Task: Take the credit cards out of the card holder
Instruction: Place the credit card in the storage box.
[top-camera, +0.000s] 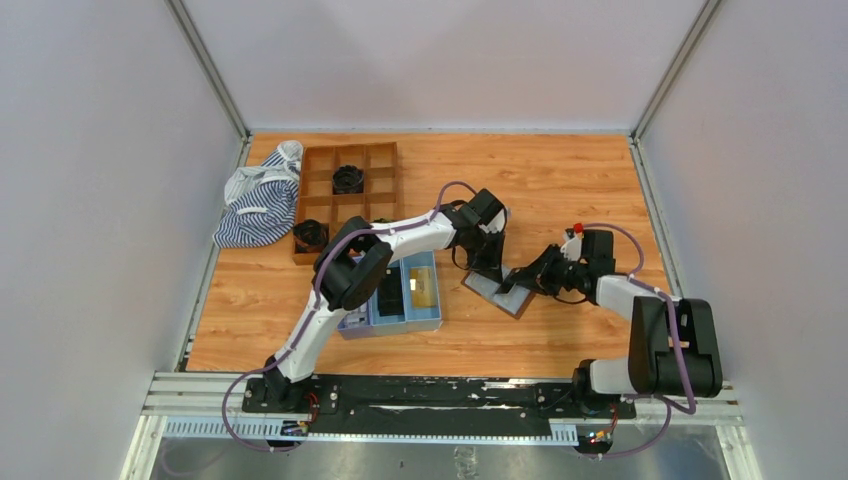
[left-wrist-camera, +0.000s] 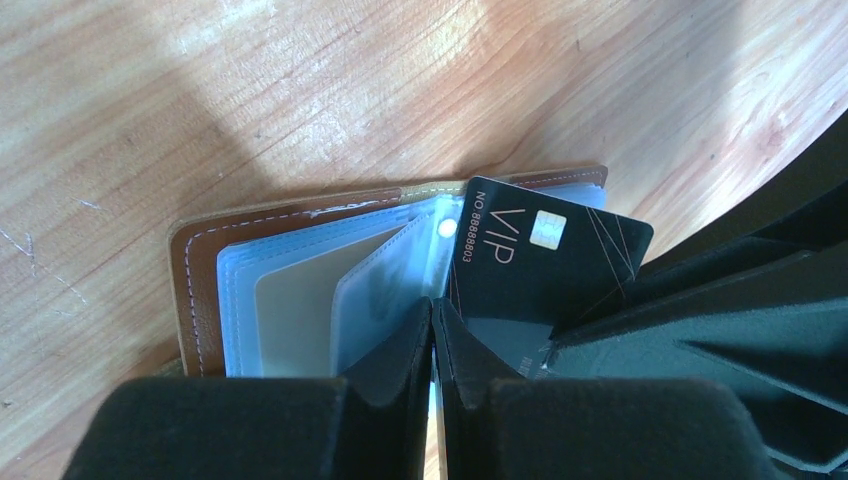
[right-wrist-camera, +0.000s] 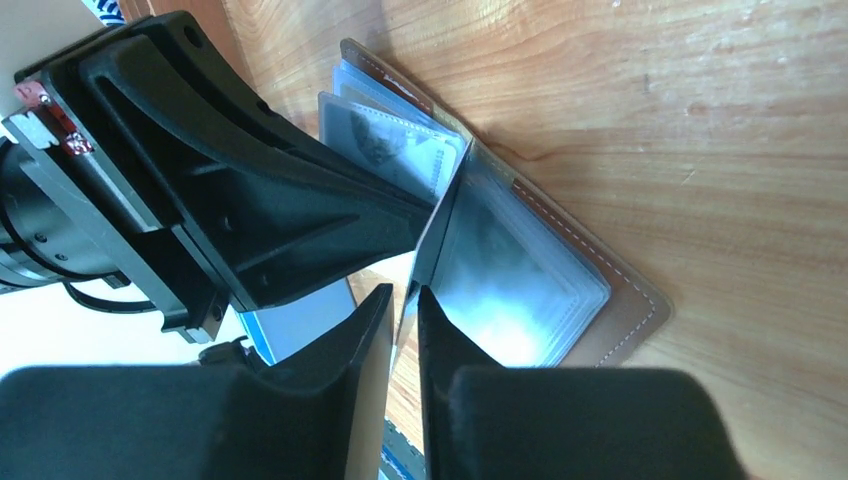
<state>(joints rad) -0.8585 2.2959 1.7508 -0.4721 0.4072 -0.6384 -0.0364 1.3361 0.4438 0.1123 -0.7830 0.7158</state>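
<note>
Currently the card holder (top-camera: 497, 292) lies open on the table (top-camera: 560, 180), just right of the blue tray (top-camera: 420, 322); the left gripper (left-wrist-camera: 432, 310) is clenched on a clear sleeve (left-wrist-camera: 385, 280), the right gripper (right-wrist-camera: 403, 295) grasps the black card (left-wrist-camera: 545, 265)

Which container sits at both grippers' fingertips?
The small brown leather card holder, lying open; the brown wooden grid box and blue plastic tray lie farther left.
</note>
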